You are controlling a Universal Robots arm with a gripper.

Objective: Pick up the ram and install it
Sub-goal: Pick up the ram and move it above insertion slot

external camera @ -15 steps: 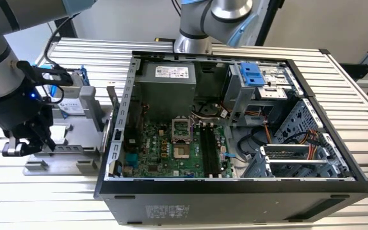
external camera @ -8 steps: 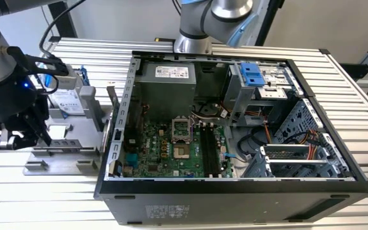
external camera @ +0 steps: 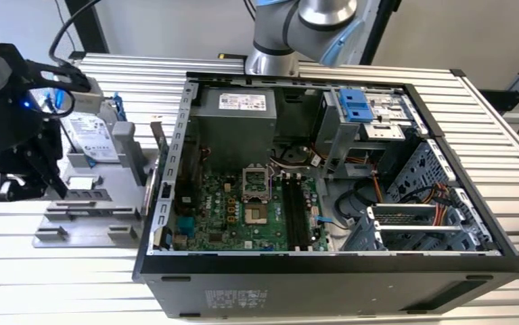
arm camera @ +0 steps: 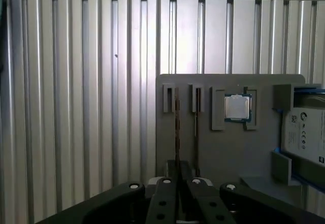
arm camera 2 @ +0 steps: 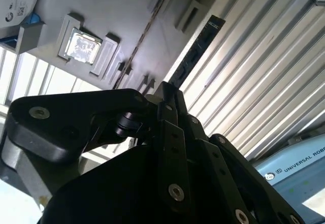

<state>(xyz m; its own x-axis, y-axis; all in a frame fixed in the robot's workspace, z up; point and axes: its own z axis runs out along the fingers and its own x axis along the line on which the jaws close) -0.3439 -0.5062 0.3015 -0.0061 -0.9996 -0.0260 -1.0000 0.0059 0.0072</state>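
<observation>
One ram (arm camera 2: 195,51) edge-up in gray holder (arm camera 2: 127,16) by claw (arm camera 2: 167,89); processor (arm camera 2: 80,46) alongside.

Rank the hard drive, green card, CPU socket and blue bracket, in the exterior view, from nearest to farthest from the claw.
1. Hard drive, on the tray beside the claw.
2. Green card, on edge between tray and case.
3. CPU socket, inside the case, mid-board.
4. Blue bracket, at the case's far corner, toward the exterior view's right.
</observation>
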